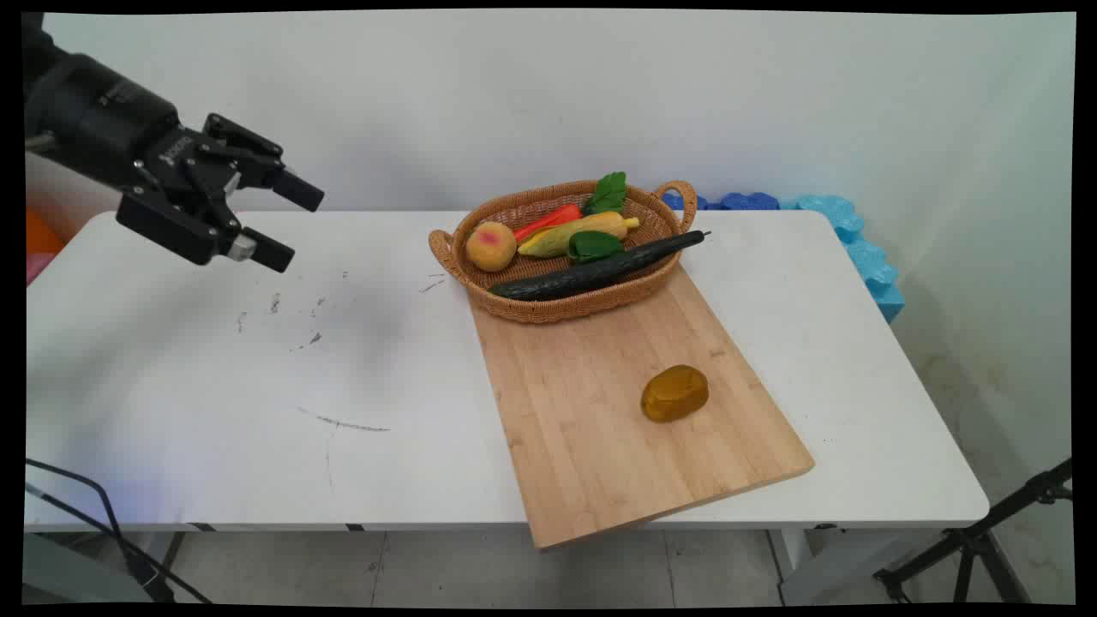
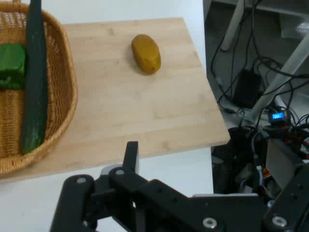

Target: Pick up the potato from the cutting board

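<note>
the gripper (image 1: 287, 224) hangs at upper left of the main view, fingers spread apart and empty, well clear of the table (image 1: 214, 386). at centre a basket (image 1: 548, 304) sits on the far end of a board (image 1: 600, 428), holding a peach (image 1: 490, 246), carrot (image 1: 548, 221), corn (image 1: 574, 236), greens (image 1: 596, 246) and a cucumber (image 1: 591, 272) overhanging the rim. a brown potato (image 1: 674, 393) lies alone on the board. blue foam (image 1: 857, 248), partly hidden, lines the wall at right.

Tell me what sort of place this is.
Probably a robotics lab test bench: a gripper raised over a marked white table, toy produce in a wicker basket on a cutting board, and cables and electronics on the floor.
</note>
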`<state>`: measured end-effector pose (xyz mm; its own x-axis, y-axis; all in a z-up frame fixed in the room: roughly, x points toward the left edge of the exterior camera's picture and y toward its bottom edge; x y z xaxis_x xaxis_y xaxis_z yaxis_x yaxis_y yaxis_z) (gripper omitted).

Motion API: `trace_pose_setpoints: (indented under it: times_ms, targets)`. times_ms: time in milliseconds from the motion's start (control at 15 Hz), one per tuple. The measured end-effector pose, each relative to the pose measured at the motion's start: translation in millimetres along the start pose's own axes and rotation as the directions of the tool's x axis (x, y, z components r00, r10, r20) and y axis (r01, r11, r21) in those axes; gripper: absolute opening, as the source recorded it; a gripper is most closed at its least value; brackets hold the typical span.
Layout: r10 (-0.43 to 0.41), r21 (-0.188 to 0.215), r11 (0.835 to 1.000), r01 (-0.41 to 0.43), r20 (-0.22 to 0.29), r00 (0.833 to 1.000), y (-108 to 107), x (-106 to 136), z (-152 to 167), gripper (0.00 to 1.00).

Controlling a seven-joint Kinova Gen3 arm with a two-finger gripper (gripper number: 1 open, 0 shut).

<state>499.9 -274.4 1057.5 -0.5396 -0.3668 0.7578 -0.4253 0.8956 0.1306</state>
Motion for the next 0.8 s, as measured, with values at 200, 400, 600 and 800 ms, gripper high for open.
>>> trace_pose_setpoints:
  times_ms: [200,400,600,800]
  targets:
    - [-0.009,0.020,1.000,0.009,0.008,1.000,3,-5,6,1.00]
    - [-0.015,0.036,0.999,0.014,0.013,1.000,7,-5,13,1.00]
    - [-0.023,0.053,0.998,0.021,0.021,1.000,12,-4,19,1.00]
    - [-0.032,0.064,0.997,0.031,0.025,0.999,16,-2,24,1.00]
